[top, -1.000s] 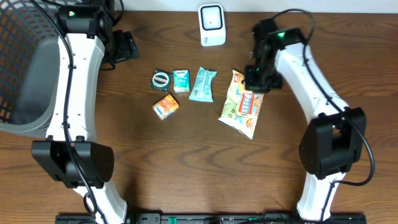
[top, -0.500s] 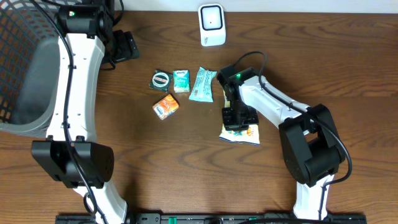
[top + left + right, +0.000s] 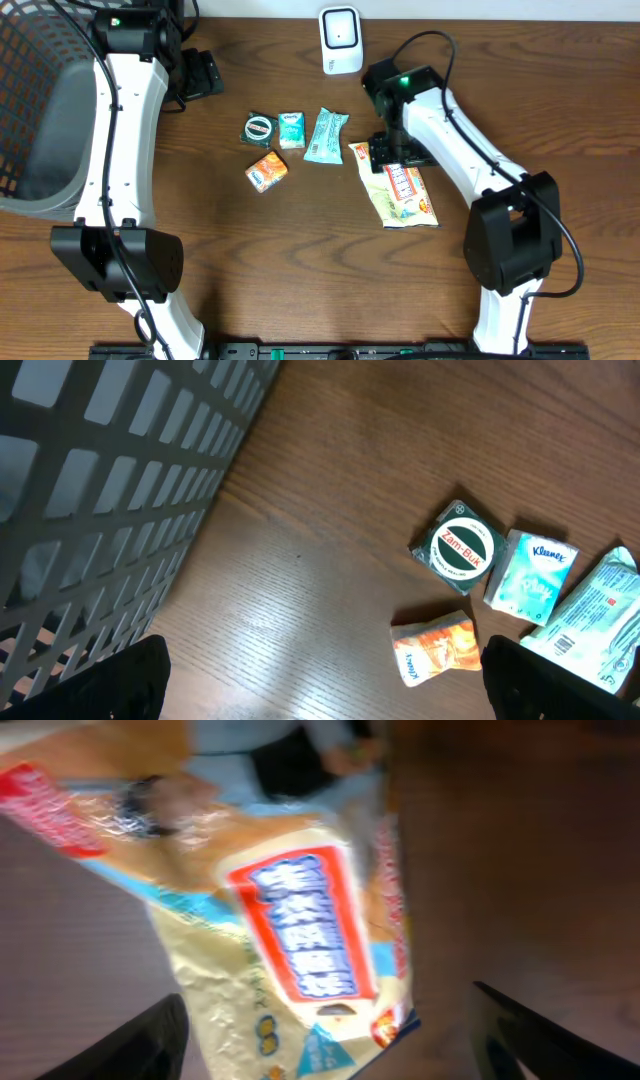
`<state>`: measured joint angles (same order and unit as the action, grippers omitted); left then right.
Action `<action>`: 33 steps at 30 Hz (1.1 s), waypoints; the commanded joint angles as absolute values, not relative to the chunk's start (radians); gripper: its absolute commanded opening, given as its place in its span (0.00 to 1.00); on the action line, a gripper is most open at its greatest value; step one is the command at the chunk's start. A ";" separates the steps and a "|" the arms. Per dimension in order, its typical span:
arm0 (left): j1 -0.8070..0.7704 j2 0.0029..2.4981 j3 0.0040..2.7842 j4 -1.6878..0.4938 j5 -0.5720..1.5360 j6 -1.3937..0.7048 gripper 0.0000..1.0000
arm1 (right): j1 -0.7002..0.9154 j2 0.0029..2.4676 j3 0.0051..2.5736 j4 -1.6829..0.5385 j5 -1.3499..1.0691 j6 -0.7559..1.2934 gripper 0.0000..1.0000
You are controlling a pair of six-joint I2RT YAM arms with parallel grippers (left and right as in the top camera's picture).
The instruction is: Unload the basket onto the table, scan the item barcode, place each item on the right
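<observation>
A yellow snack bag [image 3: 408, 195] with a red and blue label lies flat on the wooden table, right of centre. My right gripper [image 3: 385, 152] hovers over the bag's far end, open. In the right wrist view the bag [image 3: 290, 920] fills the space below the spread fingers [image 3: 130, 1045], and the gripper [image 3: 330, 1055] holds nothing. No barcode shows on the bag's upper face. The white scanner [image 3: 340, 40] stands at the table's back edge. My left gripper [image 3: 203, 75] rests open at the back left, away from the items.
A green square box [image 3: 259, 130], a Kleenex pack [image 3: 291, 129], a teal packet [image 3: 325, 135] and an orange pack [image 3: 266, 171] lie left of the bag. A dark mesh basket [image 3: 40, 110] sits at the far left, and also shows as the basket [image 3: 100, 480] in the left wrist view.
The right gripper, shut on the snack bag before, has opened and let it go. The bag now lies turned and further right. The left arm has not moved.
</observation>
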<state>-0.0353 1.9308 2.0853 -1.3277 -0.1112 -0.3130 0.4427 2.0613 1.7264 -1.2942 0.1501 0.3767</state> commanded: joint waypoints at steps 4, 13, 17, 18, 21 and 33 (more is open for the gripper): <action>-0.034 1.941 2.080 -1.331 -0.123 -0.305 0.98 | 0.545 2.064 1.609 -1.158 0.188 0.344 0.99; -0.034 1.941 2.080 -1.331 -0.123 -0.305 0.98 | 0.615 2.064 1.401 -0.960 0.396 0.407 0.99; -0.034 1.941 2.080 -1.331 -0.123 -0.305 0.97 | 0.613 2.064 1.309 -0.877 0.391 0.407 0.99; -0.034 1.941 2.080 -1.331 -0.123 -0.305 0.97 | 0.609 2.064 1.291 -0.863 0.391 0.407 0.99; -0.034 1.941 2.080 -1.331 -0.123 -0.305 0.97 | 0.588 2.064 1.261 -0.846 0.390 0.407 0.79; -0.034 1.941 2.080 -1.331 -0.123 -0.305 0.98 | 0.413 2.051 1.514 -0.992 -0.002 0.279 0.01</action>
